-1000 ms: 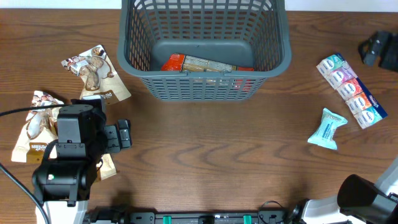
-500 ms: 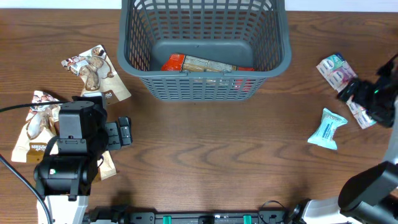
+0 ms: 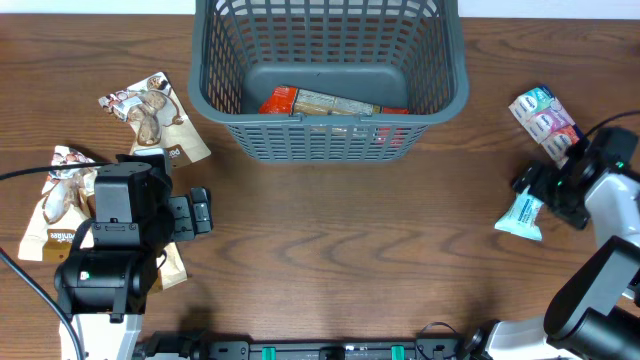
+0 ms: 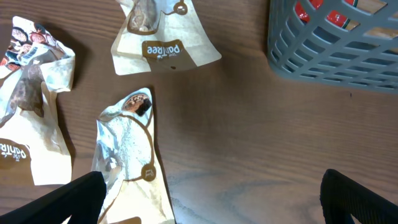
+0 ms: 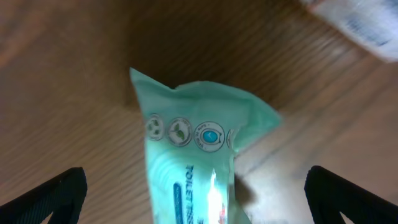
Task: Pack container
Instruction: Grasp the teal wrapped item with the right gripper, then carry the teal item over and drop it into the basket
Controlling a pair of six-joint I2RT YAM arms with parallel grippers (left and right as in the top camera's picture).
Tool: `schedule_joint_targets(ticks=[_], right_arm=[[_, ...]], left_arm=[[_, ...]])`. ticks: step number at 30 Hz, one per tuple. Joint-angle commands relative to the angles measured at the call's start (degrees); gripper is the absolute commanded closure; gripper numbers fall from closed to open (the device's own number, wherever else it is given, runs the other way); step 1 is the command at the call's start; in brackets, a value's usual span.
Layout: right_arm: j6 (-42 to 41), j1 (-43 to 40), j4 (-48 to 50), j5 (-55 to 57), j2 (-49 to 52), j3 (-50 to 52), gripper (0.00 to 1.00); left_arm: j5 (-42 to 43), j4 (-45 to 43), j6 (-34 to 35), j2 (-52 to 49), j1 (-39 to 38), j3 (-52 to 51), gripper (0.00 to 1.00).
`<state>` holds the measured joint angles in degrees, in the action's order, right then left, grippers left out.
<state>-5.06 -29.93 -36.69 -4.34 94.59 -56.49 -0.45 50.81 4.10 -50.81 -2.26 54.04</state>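
container (image 3: 330, 140): dark grey lattice basket | left jaws wide, empty | right jaws wide, empty

Two black-and-white arms

The left arm (image 3: 110, 235) is a boxy black housing on a white base (image 3: 100, 335), with a small green light (image 3: 83, 285) and a thin black cable (image 3: 30, 177). The right arm (image 3: 612, 205) has a white link and blunt black fingers (image 5: 43, 196).
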Motion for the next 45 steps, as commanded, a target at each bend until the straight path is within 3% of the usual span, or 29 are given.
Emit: schedule_joint_targets(ticks=[1,6,10,19,22,29,35,40,45], right_arm=[[-0.44,0.39,4.20,-0.63,-0.72,4.09,0.01],[1.01,0.39,9.40,-0.63,-0.72,7.19,0.02],[1.03,0.46,12.39,-0.66,-0.72,8.59,0.26],[0.83,0.46,16.15,-0.63,-0.72,11.45,0.59],[0.83,0.57,16.24,-0.66,-0.72,11.45,0.99],[0.72,1.73,17.79,-10.10,-1.20,8.48,0.99],[0.55,6.60,13.38,-13.07,-5.29,-6.14,0.99],[10.01,13.35,8.52,-13.97,-7.89,-21.88,0.99],[29.53,21.57,3.19,-20.26,-8.11,-35.34,0.99]], left_arm=[[-0.68,0.07,0.09,0.00,0.26,0.96,0.02],[-0.68,0.07,0.09,-0.02,0.26,0.96,0.02],[-0.68,0.07,0.09,-0.02,0.26,0.96,0.01],[-0.68,0.04,0.09,-0.02,0.26,0.96,0.02],[-0.68,0.02,0.09,-0.02,0.26,0.96,0.02],[-0.68,-0.13,0.09,-0.02,0.26,0.96,0.02],[-0.68,-0.13,0.09,-0.02,0.26,0.96,0.01],[-0.68,-0.07,0.09,-0.02,0.26,0.96,0.02],[-0.68,-0.04,0.09,-0.02,0.26,0.96,0.02]])
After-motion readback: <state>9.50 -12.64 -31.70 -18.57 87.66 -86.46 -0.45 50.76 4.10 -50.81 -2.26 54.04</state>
